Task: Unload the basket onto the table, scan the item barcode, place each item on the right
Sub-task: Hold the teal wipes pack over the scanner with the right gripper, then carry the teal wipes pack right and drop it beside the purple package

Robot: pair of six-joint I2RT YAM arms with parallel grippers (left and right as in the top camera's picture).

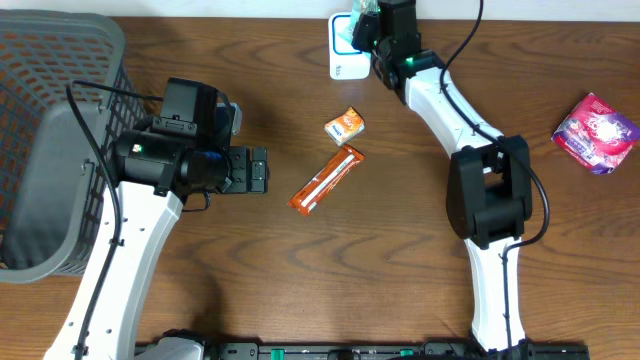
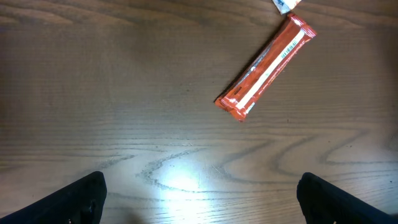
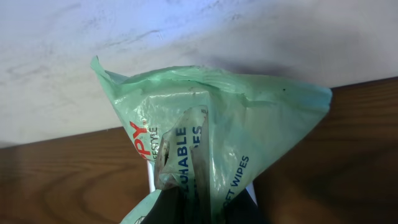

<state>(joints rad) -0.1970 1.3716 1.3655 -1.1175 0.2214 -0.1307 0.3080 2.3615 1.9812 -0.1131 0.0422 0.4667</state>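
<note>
- Your right pincer is clenched on the green wipes packet. In the right wrist view the packet fills the space just in front of the fingers, and its crumpled top stands away from them.
- The step in hand, as I judge it, is presenting this packet to the white scanner. From overhead, the scanner sits directly below the right pincer, at the far edge of the table, and the packet hangs between the two.
- On the face that the wrist camera shows, you see only printed letters and no barcode. I cannot tell which face looks toward the scanner.
- The next move calls for a slow turn of the wrist, so that the barcode side comes to the scanner window, near it but not pressed on it. The film looks soft and creased, so the code may need to be held flat enough to be read.
- Your left pincer is released. Its jaws stand wide apart with nothing between them, and it hovers above bare wood.
- The orange bar lies ahead of the left pincer, a little off its line and well apart from it. Some fine print, perhaps a barcode, shows on its pale stripe.
- The small orange packet lies just beyond the bar, between the two pincers.
- These two probably wait for their turn, so the left pincer has no need to move for this step.
</note>
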